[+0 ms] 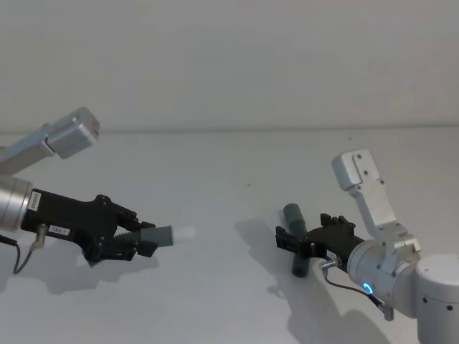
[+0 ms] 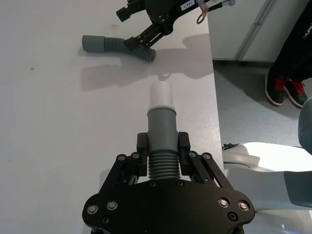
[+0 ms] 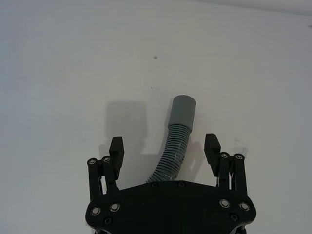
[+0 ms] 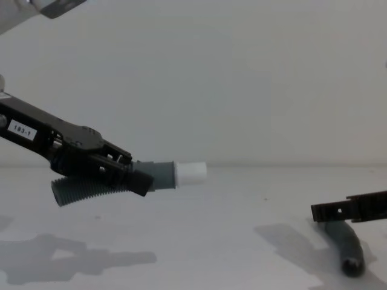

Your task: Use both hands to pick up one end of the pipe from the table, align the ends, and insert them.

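Pipe pieces, two: one lifted, one lying on the table (image 1: 215,165).
Head view: left gripper (image 1: 145,239) clamps the ribbed body of the white-tipped piece (image 1: 168,234); right gripper (image 1: 287,241) stands over the second piece (image 1: 292,214). Left wrist view: grey cuff (image 2: 161,124) sticks out past the jaws. Right wrist view: jaws wide, one each side of the second piece, not touching. Chest view: held piece hangs clear above the table.

Under my wrist cameras
Right gripper (image 3: 164,143) hides the lying hose piece's (image 3: 184,112) rear; left gripper (image 2: 163,141) hides the held hose piece's (image 2: 161,122) tail.
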